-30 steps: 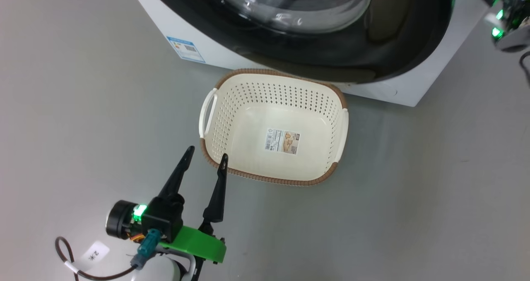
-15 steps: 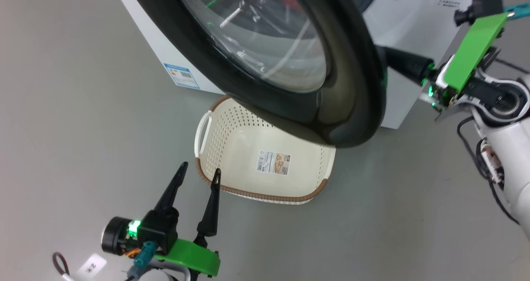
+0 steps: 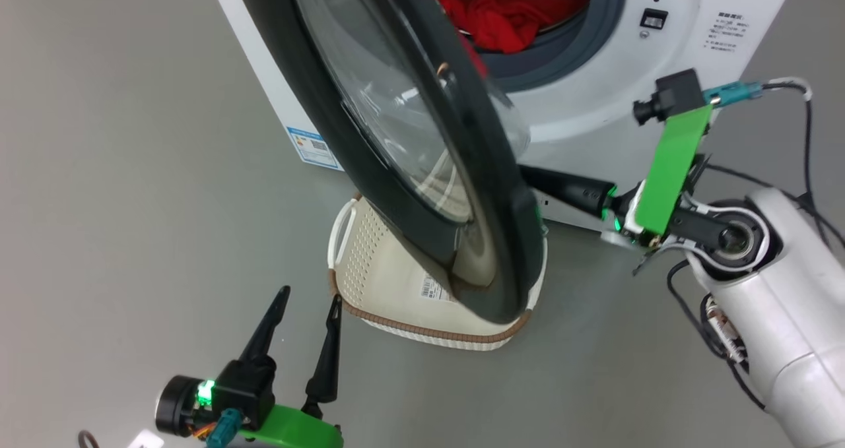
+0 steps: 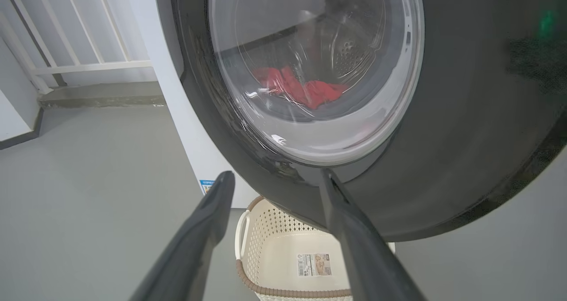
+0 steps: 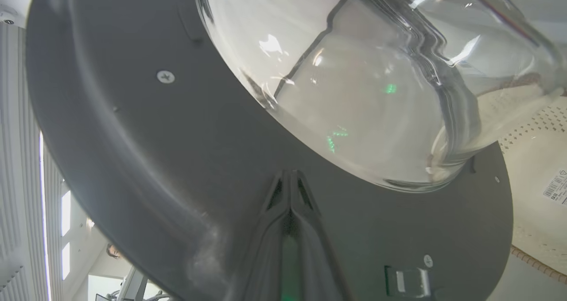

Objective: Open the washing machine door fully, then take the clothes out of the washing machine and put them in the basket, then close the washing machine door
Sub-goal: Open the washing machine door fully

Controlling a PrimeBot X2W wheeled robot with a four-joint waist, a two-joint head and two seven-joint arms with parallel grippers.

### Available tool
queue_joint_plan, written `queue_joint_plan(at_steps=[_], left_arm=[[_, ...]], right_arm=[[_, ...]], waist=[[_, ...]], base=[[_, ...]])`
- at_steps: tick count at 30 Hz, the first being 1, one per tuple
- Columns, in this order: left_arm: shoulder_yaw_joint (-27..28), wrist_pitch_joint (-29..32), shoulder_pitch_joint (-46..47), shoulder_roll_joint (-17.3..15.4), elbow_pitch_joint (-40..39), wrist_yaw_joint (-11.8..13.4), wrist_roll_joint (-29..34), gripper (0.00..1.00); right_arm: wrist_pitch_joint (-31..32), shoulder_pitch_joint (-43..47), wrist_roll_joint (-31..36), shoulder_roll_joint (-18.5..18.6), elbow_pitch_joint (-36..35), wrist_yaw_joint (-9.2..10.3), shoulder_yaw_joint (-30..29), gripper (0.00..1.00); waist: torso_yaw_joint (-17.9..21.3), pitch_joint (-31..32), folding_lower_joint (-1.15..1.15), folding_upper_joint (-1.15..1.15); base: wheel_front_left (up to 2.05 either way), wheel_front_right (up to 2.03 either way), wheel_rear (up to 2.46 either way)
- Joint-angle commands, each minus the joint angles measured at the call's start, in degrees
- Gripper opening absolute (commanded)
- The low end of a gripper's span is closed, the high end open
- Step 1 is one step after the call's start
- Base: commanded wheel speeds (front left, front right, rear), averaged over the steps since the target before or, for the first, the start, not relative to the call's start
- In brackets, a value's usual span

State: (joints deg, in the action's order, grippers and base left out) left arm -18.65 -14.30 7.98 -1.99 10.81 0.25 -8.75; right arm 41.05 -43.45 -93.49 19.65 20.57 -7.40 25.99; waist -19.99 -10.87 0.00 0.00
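Washing machine [image 3: 594, 125] stands on grey floor [image 3: 132, 204], front toward the robot. Washing machine door [image 3: 403, 144] is part open, swung out on its hinge at the robot's left, black rim and bulging glass turned edge-on in the head view. Clothes [image 3: 508, 12] lie inside the drum, a red heap at the mouth against the grey seal; in the left wrist view they show red through the glass. Basket [image 3: 376, 283] sits on the floor just in front of the machine, directly under the door's lower rim, which hides much of it; paper sticker [image 4: 313, 264] visible on its bottom. Left tool [image 3: 310, 296] is held level well above the floor, fingers spread wide, tips near the basket's near-left corner but apart from it. Right tool [image 5: 290, 177] reaches in behind the door's free edge, its two fingers pressed together, tips set against the dark inner face of the rim just below the glass bowl, seemingly touching it. Right forearm pale, green bracket on the wrist.
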Motion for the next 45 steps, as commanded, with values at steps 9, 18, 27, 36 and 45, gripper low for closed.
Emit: queue_joint_plan(at_steps=[9,18,27,36,45], left_arm=[[3.11,-0.70,-1.33,-0.88,-1.60,0.03,-0.01,1.00],[4.62,-0.70,-1.88,-0.88,-1.58,0.34,-0.59,1.00],[6.17,-0.70,-2.31,-0.88,-1.13,0.04,-0.25,1.00],[7.24,-0.70,-2.63,-0.88,-0.97,-0.39,0.12,1.00],[8.42,-0.70,-2.90,-0.88,-0.72,-0.49,0.50,1.00]], right_arm=[[1.28,4.19,1.73,-4.57,-4.72,-0.09,3.13,0.00],[1.18,5.23,2.96,-7.73,-4.54,-0.09,5.02,0.00],[0.35,6.22,3.56,-10.82,-3.62,-0.09,6.73,0.00],[-0.28,6.13,3.74,-12.90,-3.21,-0.09,7.84,0.00],[-2.59,7.00,4.91,-12.17,-2.80,-0.09,7.58,0.86]], waist=[[-2.42,2.25,0.00,0.00],[-4.69,3.04,0.00,0.00],[-7.42,4.24,0.00,0.00],[-8.90,4.50,0.00,0.00],[-8.41,5.25,0.00,0.00]], base=[[0.00,0.00,0.00],[0.00,0.00,0.00],[0.00,0.00,0.00],[0.00,0.00,0.00],[0.00,0.00,0.00]])
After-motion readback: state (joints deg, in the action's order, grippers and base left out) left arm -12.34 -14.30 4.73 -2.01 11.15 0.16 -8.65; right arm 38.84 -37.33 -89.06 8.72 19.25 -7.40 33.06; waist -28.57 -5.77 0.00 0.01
